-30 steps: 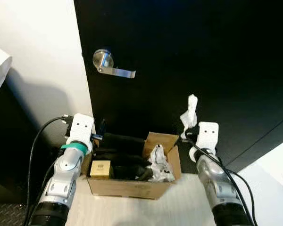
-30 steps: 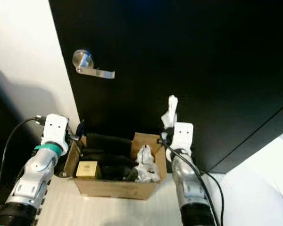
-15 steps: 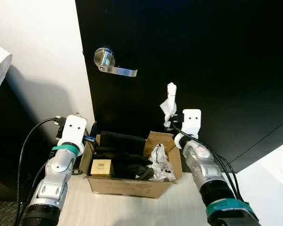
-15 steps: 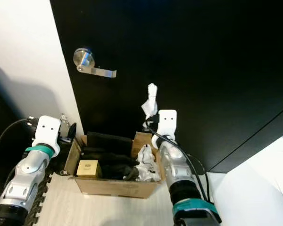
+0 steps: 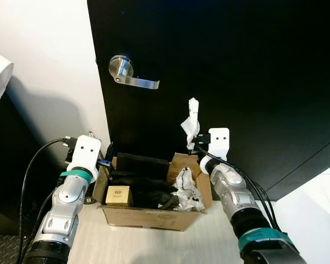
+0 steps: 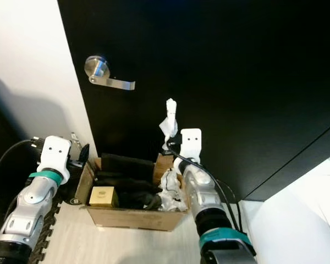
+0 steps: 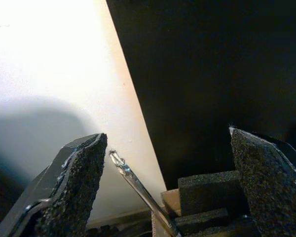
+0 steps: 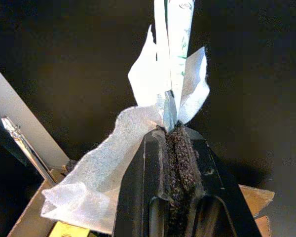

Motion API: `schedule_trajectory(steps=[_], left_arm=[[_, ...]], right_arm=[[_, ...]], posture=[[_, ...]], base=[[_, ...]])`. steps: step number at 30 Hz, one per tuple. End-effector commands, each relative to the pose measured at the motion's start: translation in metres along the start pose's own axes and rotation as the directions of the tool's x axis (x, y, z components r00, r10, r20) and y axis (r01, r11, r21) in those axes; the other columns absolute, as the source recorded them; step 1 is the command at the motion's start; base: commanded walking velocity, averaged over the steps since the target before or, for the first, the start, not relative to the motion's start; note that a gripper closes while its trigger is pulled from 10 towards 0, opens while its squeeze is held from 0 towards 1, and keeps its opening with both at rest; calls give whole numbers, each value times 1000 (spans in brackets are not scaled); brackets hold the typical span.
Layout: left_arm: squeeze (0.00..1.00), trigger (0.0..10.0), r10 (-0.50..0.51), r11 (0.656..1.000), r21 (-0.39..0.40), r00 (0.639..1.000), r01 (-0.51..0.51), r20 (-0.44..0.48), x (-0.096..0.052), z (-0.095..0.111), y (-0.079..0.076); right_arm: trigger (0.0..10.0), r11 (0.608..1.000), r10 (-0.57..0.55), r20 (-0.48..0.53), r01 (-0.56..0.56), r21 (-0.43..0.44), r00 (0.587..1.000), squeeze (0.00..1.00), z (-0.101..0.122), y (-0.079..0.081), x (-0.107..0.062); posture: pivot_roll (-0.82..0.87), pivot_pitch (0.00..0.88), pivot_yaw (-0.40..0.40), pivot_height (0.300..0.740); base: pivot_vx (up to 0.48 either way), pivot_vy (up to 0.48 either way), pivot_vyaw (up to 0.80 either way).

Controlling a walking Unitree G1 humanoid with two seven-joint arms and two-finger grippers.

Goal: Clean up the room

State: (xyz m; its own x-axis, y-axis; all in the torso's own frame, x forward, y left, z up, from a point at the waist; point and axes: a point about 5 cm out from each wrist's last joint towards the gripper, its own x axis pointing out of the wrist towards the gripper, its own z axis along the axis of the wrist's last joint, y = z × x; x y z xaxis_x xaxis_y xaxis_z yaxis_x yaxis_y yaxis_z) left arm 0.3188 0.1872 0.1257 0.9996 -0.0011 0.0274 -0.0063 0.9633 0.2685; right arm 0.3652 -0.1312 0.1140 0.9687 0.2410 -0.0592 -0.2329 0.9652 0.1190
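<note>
A brown cardboard box [image 5: 154, 217] stands on the floor against a black door [image 5: 247, 71]. Inside it lie black items, a small gold box [image 5: 117, 196] and crumpled white paper [image 5: 188, 192]. My right gripper [image 5: 195, 140] is raised above the box's right rear corner, shut on a crumpled white wrapper [image 5: 190, 120] that sticks up from its fingers; the pinched wrapper [image 8: 170, 94] is seen close in the right wrist view. At the box's left rear corner my left gripper [image 5: 106, 157] is open, its fingers [image 7: 76, 182] wide apart with nothing held between them.
A silver lever handle [image 5: 132, 77] is on the door above the box. A white wall [image 5: 44, 77] runs to the left, with a dark area below it. Black cables [image 5: 33, 170] trail from my left arm. Pale floor [image 5: 154, 245] lies in front of the box.
My right gripper has carried the wrapper left and a little up, from right of the box to above its right rear corner. My left arm has shifted slightly left.
</note>
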Motion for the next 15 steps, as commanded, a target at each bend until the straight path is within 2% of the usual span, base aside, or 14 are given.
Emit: schedule_trajectory(steps=[1,2,3,4,9,13,14,15], left_arm=[[0,10000,-4,1000,-3,1000,3,-25,-4,-7,-2],[0,10000,-4,1000,-3,1000,3,-25,-4,-7,-2],[0,10000,-3,1000,-1,1000,3,-29,-5,-8,-1],[0,10000,-2,1000,0,999,2,-33,-6,-9,0],[0,10000,-1,1000,-3,999,1,-34,-6,-9,-1],[0,10000,0,1000,-7,999,0,-33,-6,-8,-2],[0,10000,-1,1000,-8,999,1,-33,-6,-8,-3],[0,10000,-2,1000,-9,999,2,-34,-6,-9,-3]], right_arm=[[10000,1000,-10,-5,10,7,1000,0,-2,-2,0],[10000,1000,-10,-5,10,7,1000,0,-2,-2,0],[10000,1000,-11,-8,11,8,1000,125,-3,-3,0],[10000,1000,-25,-12,25,10,1000,1000,-4,-4,-1],[10000,999,-35,-10,35,21,999,1000,-4,-7,-1],[10000,998,-58,-17,58,-3,998,1000,-4,-10,-1],[10000,997,-70,-22,70,-19,997,0,-4,-11,-1],[10000,998,-69,-24,69,-12,997,231,-5,-12,-1]], posture=[[88,101,5,740],[88,101,5,740],[91,103,6,740],[91,105,6,740],[93,103,1,740],[93,103,1,740],[88,99,-1,740],[88,99,-1,740]], base=[[0,0,0],[0,0,0],[0,0,0],[0,0,0],[0,0,0],[0,0,0],[0,0,0],[0,0,0]])
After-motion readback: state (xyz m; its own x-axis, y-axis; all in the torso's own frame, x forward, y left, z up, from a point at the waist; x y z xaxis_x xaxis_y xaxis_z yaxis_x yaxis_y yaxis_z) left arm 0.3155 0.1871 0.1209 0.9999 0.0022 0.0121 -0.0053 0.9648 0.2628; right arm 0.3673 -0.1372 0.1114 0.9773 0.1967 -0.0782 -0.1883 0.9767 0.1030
